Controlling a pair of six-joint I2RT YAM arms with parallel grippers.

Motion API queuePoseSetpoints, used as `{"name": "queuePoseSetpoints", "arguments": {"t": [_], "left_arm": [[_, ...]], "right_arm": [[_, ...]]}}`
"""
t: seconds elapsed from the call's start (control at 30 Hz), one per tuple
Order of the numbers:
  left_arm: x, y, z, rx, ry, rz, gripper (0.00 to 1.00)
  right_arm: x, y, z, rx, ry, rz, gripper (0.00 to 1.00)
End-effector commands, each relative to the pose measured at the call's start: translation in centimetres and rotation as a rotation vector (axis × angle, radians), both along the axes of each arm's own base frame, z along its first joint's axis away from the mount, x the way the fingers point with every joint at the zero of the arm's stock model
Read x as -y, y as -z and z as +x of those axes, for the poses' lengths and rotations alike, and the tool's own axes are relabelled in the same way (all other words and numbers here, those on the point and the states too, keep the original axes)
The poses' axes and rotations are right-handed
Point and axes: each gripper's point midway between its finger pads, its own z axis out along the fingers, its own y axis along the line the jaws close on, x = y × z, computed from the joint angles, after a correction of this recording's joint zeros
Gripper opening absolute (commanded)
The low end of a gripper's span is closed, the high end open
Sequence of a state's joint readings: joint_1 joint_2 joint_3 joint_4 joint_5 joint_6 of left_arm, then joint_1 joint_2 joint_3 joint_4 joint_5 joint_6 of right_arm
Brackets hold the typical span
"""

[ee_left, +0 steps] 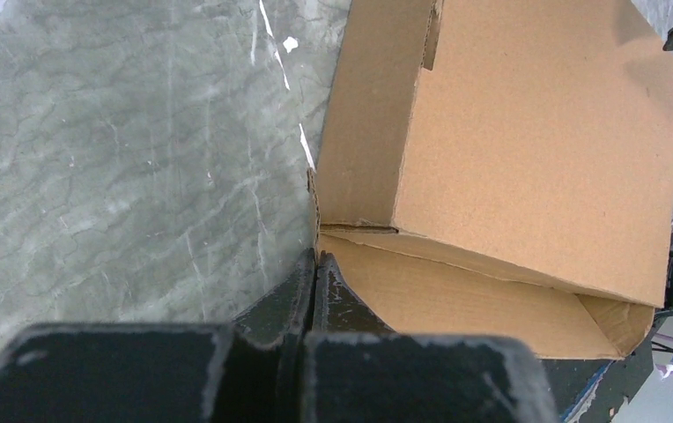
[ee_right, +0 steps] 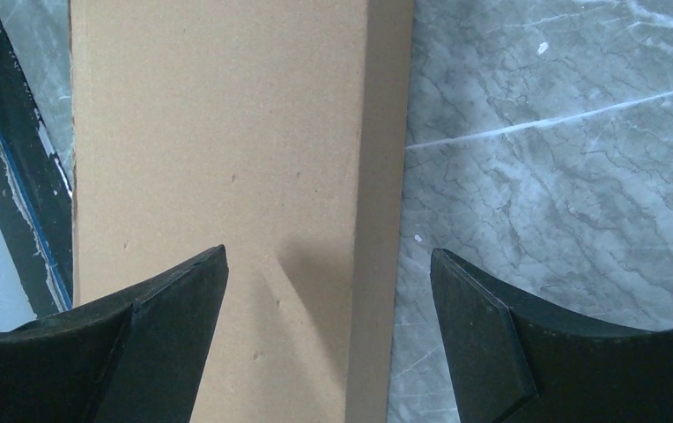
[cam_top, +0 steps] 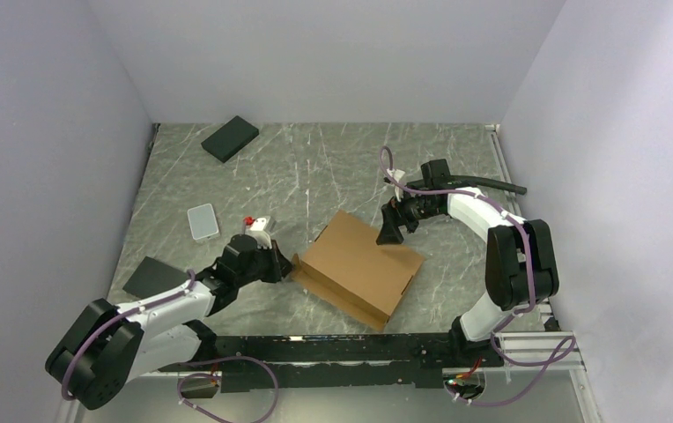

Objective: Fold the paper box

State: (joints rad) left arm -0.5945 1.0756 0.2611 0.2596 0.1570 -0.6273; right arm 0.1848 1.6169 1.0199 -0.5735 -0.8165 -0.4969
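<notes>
A: Your left gripper (ee_left: 315,264)?
B: Pressed together. The tips touch a corner flap of the paper box (ee_left: 527,132), which lies just ahead and to their right. Can't tell if any card is caught.
A: Right gripper (ee_right: 329,255)?
B: Spread wide, with the box edge below, between the fingers.
A: Handling?
B: Likely light and stiff, and it'll slide on the table (ee_left: 122,159). Pinch free flap edges, not panels.

— Where does the paper box (cam_top: 361,264) lie?
— In the middle of the table (cam_top: 333,167), between both grippers. The left gripper (ee_left: 315,269) is at its left corner, the right gripper (cam_top: 393,234) over its far right edge.
— And on the left side?
— One pad (cam_top: 230,138) in the far corner, a second pad (cam_top: 152,278) near the front, and a small flat piece (cam_top: 203,220) between them.
</notes>
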Motion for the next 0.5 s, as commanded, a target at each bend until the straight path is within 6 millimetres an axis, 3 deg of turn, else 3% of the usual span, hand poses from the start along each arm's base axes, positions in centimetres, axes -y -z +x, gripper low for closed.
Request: {"name": "queuePoseSetpoints", "arguments": {"t": [0.0, 0.3, 0.47], "left_arm": [[1.0, -1.7, 0.2, 0.099, 0.056, -0.045, 0.0], [1.4, -1.4, -0.1, 0.127, 0.08, -0.016, 0.0], [1.5, -1.4, -0.1, 0.145, 0.088, 0.0, 0.0]], "right_arm": [[-0.5, 0.1, 0.4, 0.012, 0.002, 0.01, 0.88], [-1.6, 0.4, 0.7, -0.041, 0.038, 0.053, 0.89], [-2.4, 0.3, 2.0, -0.075, 0.072, 0.093, 0.9]]}}
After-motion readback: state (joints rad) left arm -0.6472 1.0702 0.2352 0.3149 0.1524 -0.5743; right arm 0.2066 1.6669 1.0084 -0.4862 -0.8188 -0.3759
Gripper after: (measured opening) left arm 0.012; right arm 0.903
